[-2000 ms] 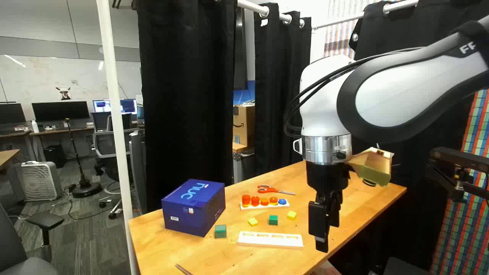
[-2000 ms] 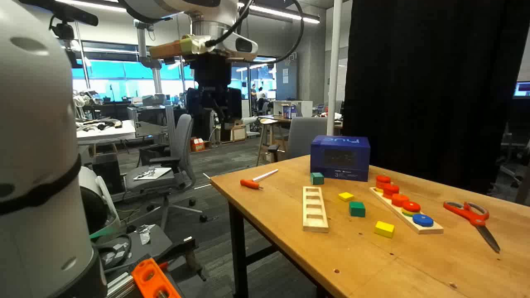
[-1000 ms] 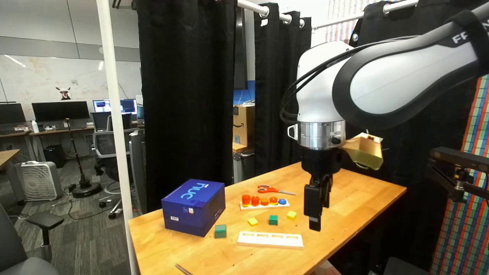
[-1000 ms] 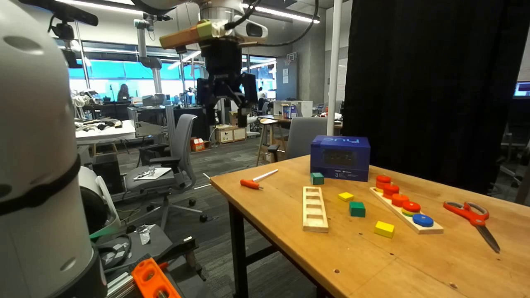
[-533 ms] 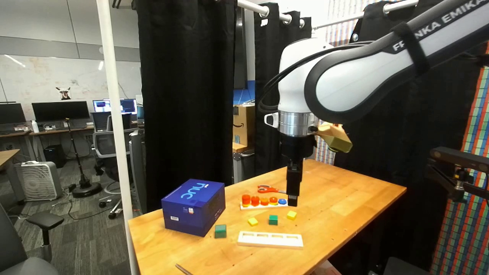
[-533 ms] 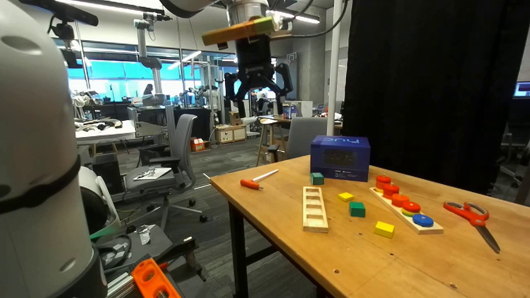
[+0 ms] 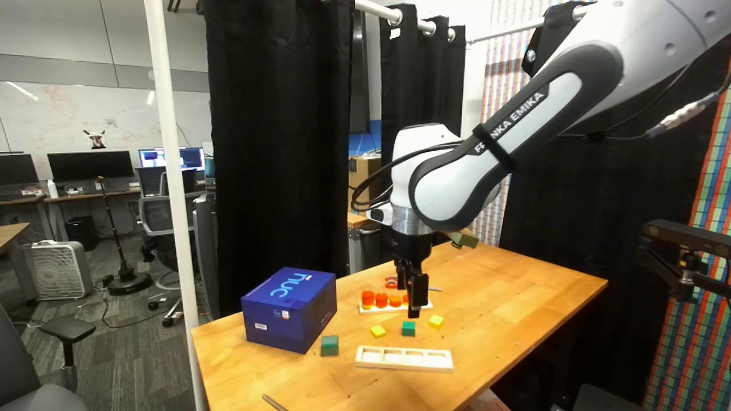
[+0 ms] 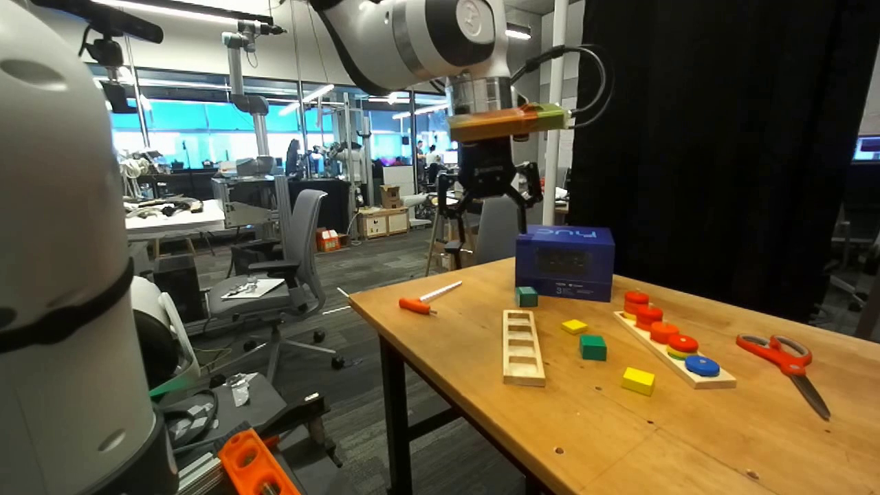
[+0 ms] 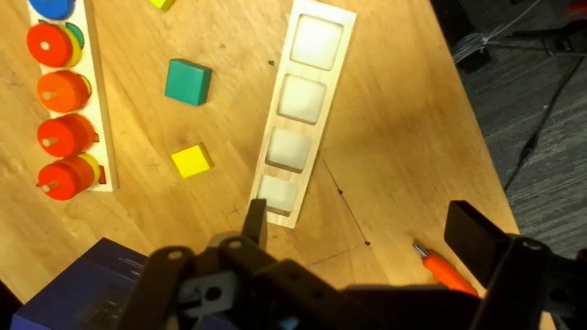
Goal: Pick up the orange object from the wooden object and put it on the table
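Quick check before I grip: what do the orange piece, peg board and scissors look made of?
Orange piece: probably painted wood with a satin look; smooth, even colour suggests paint, but plastic is possible.
Peg board: likely bare wood, matte, going by its pale tan colour.
Scissors: handles look like smooth red plastic, slightly glossy; the blade, grey with a dull sheen, is probably metal.

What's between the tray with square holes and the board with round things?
A yellow block, a green block and another yellow block, all on the table. They show between the tray and the board in both exterior views.
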